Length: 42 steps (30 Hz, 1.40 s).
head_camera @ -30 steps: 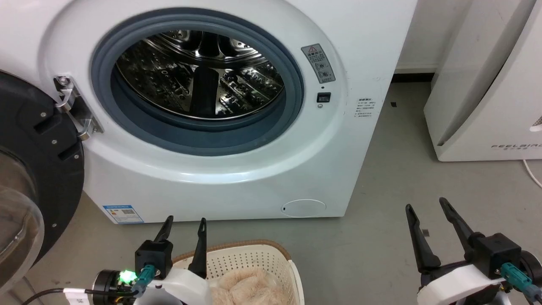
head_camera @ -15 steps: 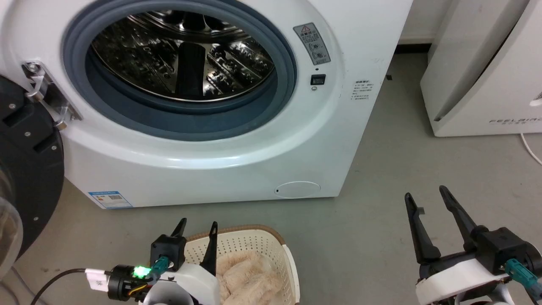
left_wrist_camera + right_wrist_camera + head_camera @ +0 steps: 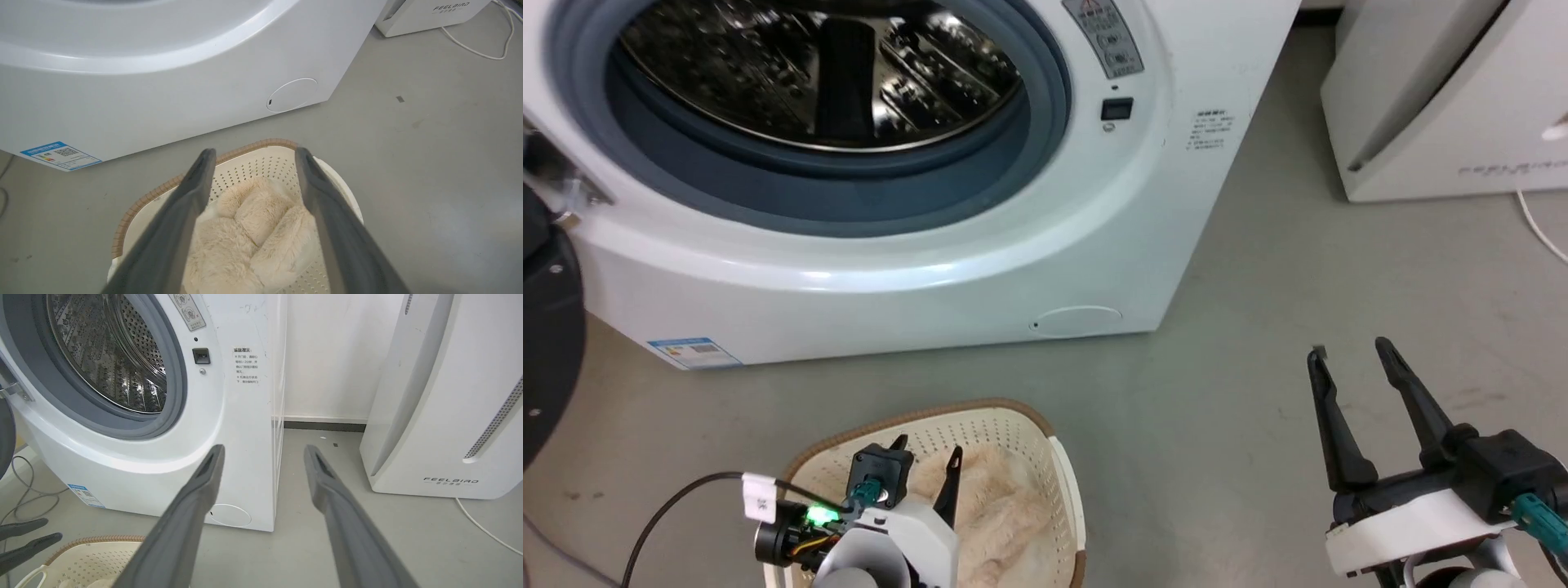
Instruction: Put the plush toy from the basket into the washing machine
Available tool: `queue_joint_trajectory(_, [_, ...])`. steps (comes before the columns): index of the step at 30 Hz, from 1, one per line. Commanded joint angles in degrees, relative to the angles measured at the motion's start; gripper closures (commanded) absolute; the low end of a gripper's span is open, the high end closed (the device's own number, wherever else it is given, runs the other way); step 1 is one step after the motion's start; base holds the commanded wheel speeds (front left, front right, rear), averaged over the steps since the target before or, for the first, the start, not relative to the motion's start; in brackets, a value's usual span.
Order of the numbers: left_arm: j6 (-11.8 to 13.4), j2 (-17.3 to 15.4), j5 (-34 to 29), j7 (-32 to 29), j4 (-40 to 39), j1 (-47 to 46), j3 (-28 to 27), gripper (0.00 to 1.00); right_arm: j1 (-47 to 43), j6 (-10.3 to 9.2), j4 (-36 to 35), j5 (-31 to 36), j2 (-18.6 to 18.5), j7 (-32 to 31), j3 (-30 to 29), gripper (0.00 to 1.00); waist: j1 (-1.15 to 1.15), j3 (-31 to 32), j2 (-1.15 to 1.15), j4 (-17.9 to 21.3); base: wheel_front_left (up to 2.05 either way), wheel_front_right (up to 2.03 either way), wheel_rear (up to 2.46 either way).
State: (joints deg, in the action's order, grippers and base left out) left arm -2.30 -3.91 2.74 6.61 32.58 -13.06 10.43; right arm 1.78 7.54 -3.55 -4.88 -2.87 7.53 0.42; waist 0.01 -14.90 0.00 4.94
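Lowered since a second ago, the left gripper [image 3: 928,445] now hangs over the basket [image 3: 915,410] rather than at its left rim — the head camera has tilted down too, sliding the washing machine [image 3: 931,278] up the view. That gripper is spread and empty above the plush toy [image 3: 996,506], which lies inside the basket, reaching toward its far wall. The right gripper [image 3: 1349,349], likewise spread and empty, hovers over the floor [image 3: 1217,425] well off the basket's right rim.

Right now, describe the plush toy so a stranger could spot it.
Find the big white washing machine. On the floor before it sits a cream basket with a brown rim. The plush toy lies inside: soft, long-furred and beige against hard perforated plastic.
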Motion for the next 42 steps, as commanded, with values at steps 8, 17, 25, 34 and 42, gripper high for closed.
queue_joint_trajectory(8, [-1.60,-1.40,0.85,-0.26,8.74,-5.24,2.47,0.00,2.32,-0.03,-0.80,-1.53,0.00,1.47,0.40,0.00,-0.01,-4.81,0.00,1.87,0.00,0.00,0.00])
queue_joint_trajectory(17, [-2.58,-2.67,1.10,-2.07,15.65,-8.96,7.79,0.00,4.01,-0.04,-1.39,-3.28,0.00,2.54,0.58,0.00,-0.01,-9.90,0.00,3.98,0.00,0.00,0.00])
queue_joint_trajectory(25, [-3.10,-3.65,6.19,-4.66,19.75,-12.88,14.07,0.00,5.36,-0.04,-1.49,-6.83,0.00,3.49,-0.48,0.00,-0.01,-14.96,0.00,5.55,0.00,0.00,0.00])
queue_joint_trajectory(34, [-3.47,-7.92,6.84,-6.65,25.58,-18.92,20.60,0.00,6.84,-0.04,-2.79,-6.38,0.00,4.56,-0.73,0.00,-0.01,-20.38,0.00,7.66,0.00,0.00,0.00])
queue_joint_trajectory(42, [-3.49,-8.85,8.05,-6.64,30.85,-23.18,23.31,0.00,7.99,-0.05,-3.68,-7.26,0.00,5.52,-1.41,0.00,-0.01,-25.32,0.00,8.77,0.00,0.00,0.00])
